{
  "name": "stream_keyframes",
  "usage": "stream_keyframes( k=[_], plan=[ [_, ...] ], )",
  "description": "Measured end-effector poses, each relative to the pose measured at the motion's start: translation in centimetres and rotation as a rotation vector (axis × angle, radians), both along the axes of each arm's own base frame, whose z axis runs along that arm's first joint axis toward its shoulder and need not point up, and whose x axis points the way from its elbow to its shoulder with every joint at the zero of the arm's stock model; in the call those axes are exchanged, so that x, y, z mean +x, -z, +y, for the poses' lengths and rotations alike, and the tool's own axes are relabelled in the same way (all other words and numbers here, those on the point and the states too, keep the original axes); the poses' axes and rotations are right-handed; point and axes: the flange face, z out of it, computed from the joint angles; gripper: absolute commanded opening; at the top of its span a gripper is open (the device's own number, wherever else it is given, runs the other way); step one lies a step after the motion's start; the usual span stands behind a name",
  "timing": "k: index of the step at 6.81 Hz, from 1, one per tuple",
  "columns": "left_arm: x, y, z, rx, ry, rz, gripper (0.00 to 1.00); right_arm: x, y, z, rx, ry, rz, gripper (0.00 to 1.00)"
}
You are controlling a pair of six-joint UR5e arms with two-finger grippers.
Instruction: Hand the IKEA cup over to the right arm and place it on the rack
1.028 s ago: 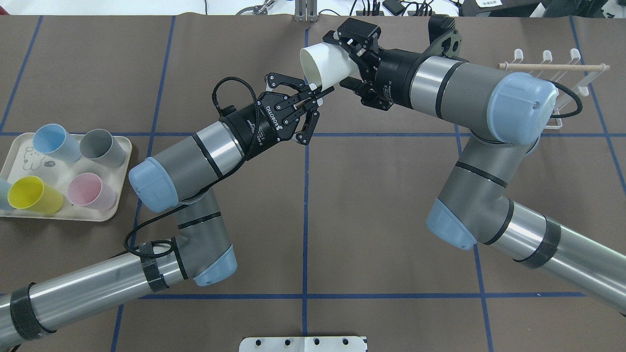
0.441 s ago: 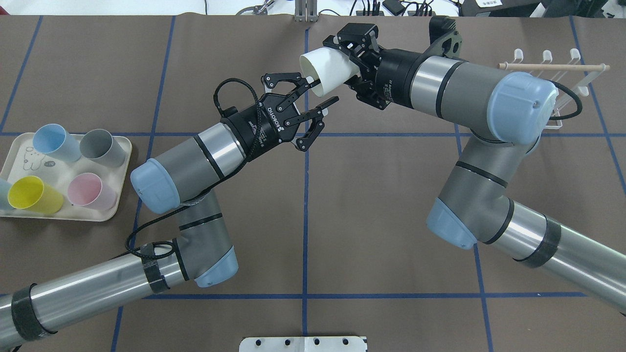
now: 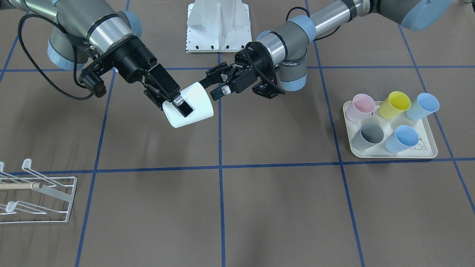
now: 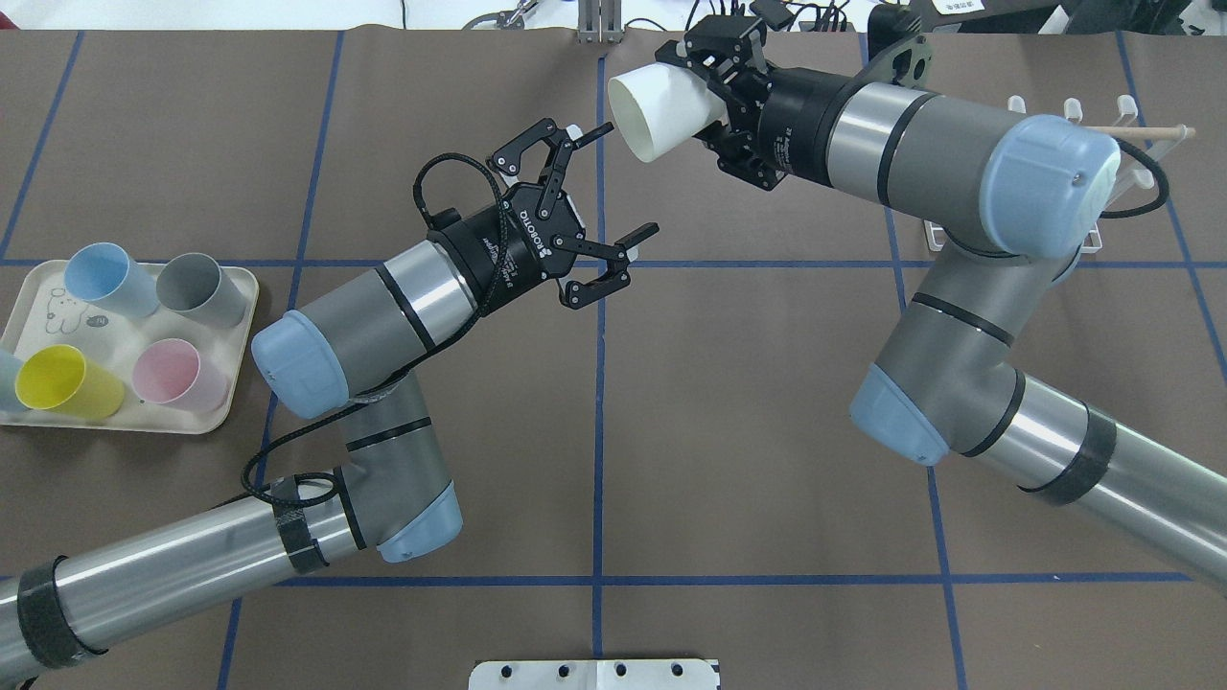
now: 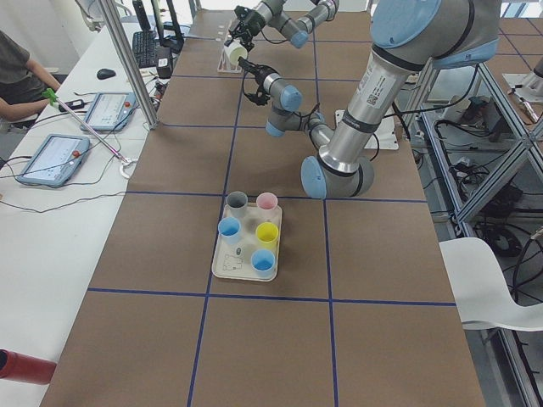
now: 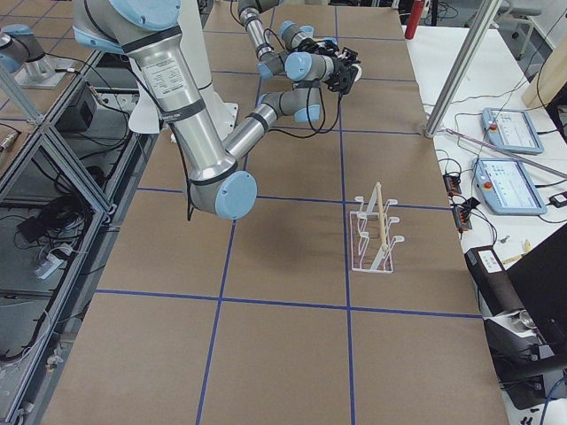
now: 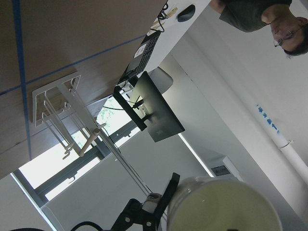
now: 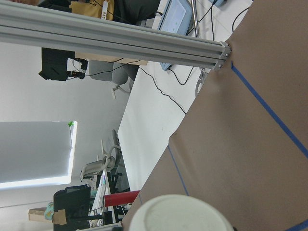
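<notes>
The white cup (image 4: 661, 120) lies on its side in the air in the upper centre of the overhead view, just right of the middle blue tape line, with its open mouth turned to the lower left. The right gripper (image 4: 717, 96) is clamped on its base end. In the front-facing view one black finger (image 3: 183, 107) presses flat on the cup's outer wall while the other is hidden behind the cup. The left gripper (image 4: 623, 182) faces the mouth from the lower left with its jaws spread wide and nothing between them. Its upper fingertip is near the rim, and a thin gap shows between them in the overhead view. In the left wrist view the cup's mouth fills the bottom edge, and in the right wrist view its base shows at the bottom. The white wire rack (image 3: 37, 196) with its wooden dowel stands on the brown table cover (image 4: 767, 431) at the lower left of the front-facing view, well apart from the cup. In the overhead view it sits at the upper right, partly hidden behind the right arm's wrist. At the far left of the overhead view a cream tray (image 4: 57, 311) holds a light blue cup (image 4: 107, 278), a grey cup (image 4: 196, 287), a yellow cup (image 4: 67, 381) and a pink cup (image 4: 177, 374). The front-facing view shows a second blue cup (image 3: 402, 138) on the tray as well.
</notes>
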Motion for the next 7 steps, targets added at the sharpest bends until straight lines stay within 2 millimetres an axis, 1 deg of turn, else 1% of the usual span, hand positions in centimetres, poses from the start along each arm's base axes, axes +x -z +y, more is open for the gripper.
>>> stream_keyframes(
  k=[1,2,4,5,6,7],
  plan=[
    [0.0,0.0,0.0,0.014,0.014,-0.014,1.0,1.7,-1.4,-1.1,-0.003,-0.033,0.031,0.0],
    [0.0,0.2,0.0,0.061,0.057,-0.058,1.0,3.4,-3.5,-2.1,0.021,-0.07,0.107,0.0],
    [-0.6,0.9,-0.6,0.197,0.193,-0.21,1.0,6.5,-7.6,-4.2,0.097,-0.128,0.372,0.0],
    [-0.3,1.0,-1.2,0.264,0.253,-0.339,1.0,8.6,-9.7,-5.7,0.121,-0.144,0.542,0.0],
    [0.3,1.2,-1.9,0.332,0.291,-0.494,1.0,11.6,-12.3,-7.0,0.133,-0.148,0.693,0.0],
    [0.7,1.6,-2.4,0.379,0.309,-0.615,1.0,15.1,-15.7,-7.8,0.149,-0.143,0.836,0.0]
  ],
)
